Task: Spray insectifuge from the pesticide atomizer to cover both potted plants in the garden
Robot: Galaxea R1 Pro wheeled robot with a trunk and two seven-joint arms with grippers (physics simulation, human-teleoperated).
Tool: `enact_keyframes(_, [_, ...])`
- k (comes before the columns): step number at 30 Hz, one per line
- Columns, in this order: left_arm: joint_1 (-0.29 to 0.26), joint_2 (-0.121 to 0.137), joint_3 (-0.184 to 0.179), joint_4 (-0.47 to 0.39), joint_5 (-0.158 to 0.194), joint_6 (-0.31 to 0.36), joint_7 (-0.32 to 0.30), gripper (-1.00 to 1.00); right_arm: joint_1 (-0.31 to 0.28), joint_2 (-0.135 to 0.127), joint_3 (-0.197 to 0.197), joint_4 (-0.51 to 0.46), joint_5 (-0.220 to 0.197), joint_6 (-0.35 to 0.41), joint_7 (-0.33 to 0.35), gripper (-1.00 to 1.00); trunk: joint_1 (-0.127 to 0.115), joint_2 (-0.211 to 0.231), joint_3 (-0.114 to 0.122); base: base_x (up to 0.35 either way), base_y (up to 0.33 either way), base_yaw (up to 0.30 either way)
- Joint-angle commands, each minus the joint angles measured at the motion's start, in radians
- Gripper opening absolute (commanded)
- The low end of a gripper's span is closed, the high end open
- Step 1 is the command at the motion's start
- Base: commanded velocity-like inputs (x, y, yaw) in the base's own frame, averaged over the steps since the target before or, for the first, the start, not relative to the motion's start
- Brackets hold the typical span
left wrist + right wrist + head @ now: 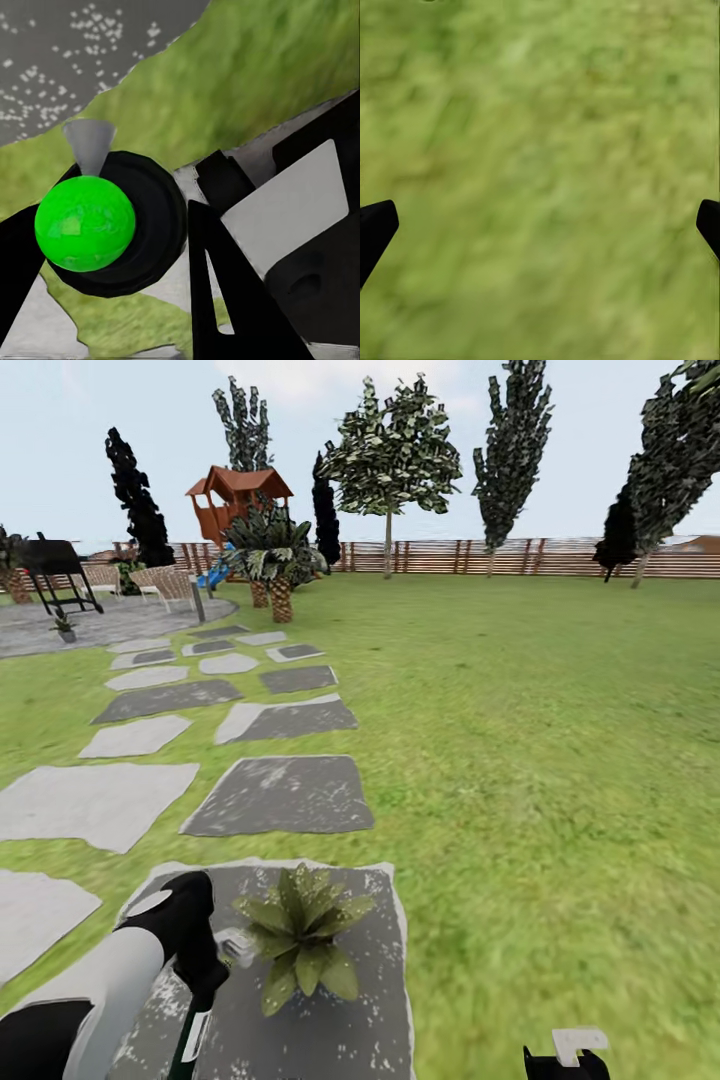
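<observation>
In the head view our left gripper (205,985) is closest to us. It holds the pesticide atomizer (193,1035), just beside a potted plant (303,935) on a grey stone (370,1010). The second potted plant (64,626) sits far off on the patio (120,622).

In the left wrist view the bottle's black body sits tight between the fingers (225,292).

In the right wrist view our right gripper (540,217) is wide open over grass (540,112).

We think we are at the spraying step. Next we aim the nozzle at the leaves.

Bright flat daylight; no cast shadows; soft rendered blur; grass smeared in wrist views
</observation>
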State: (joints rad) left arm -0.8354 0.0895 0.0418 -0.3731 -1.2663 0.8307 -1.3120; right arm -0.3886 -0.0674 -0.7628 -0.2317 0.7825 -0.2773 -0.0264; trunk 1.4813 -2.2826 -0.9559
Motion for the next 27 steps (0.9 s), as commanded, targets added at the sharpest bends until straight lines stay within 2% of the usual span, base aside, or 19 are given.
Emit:
enact_keyframes(1, [0.000,0.006,0.005,0.002,-0.008,0.009,-0.006,-1.00,-0.001,0.000,-0.007,0.002,0.011,-0.005,-0.003,1.00,0.000,0.000,-0.001,0.004,-0.141,0.234])
enact_keyframes(4, [0.001,0.020,0.002,0.008,-0.008,0.007,-0.004,-1.00,-0.001,0.000,-0.007,0.002,0.011,-0.005,-0.003,1.00,0.000,0.000,-0.001,0.001,-0.045,0.093])
enact_keyframes(9, [0.002,0.020,0.001,0.001,-0.007,0.009,0.013,-1.00,-0.001,0.000,-0.007,0.002,0.011,-0.005,-0.003,1.00,0.000,0.000,-0.001,0.000,-0.004,0.060])
enact_keyframes(13, [0.002,0.018,0.002,0.008,-0.007,0.010,0.037,-1.00,-0.001,0.000,-0.007,0.002,0.011,-0.005,-0.003,1.00,0.000,0.000,-0.001,0.000,0.000,0.251])
enact_keyframes(19, [0.002,0.013,0.004,0.011,0.001,0.010,0.042,-1.00,-0.001,0.000,-0.007,0.002,0.011,-0.005,-0.003,1.00,0.000,0.000,-0.001,0.007,-0.003,0.267])
enact_keyframes(27, [0.002,0.011,0.007,0.012,0.004,0.010,0.042,-1.00,-0.001,0.000,-0.008,0.002,0.011,-0.005,-0.003,1.00,0.000,0.000,-0.001,0.138,-0.185,0.036])
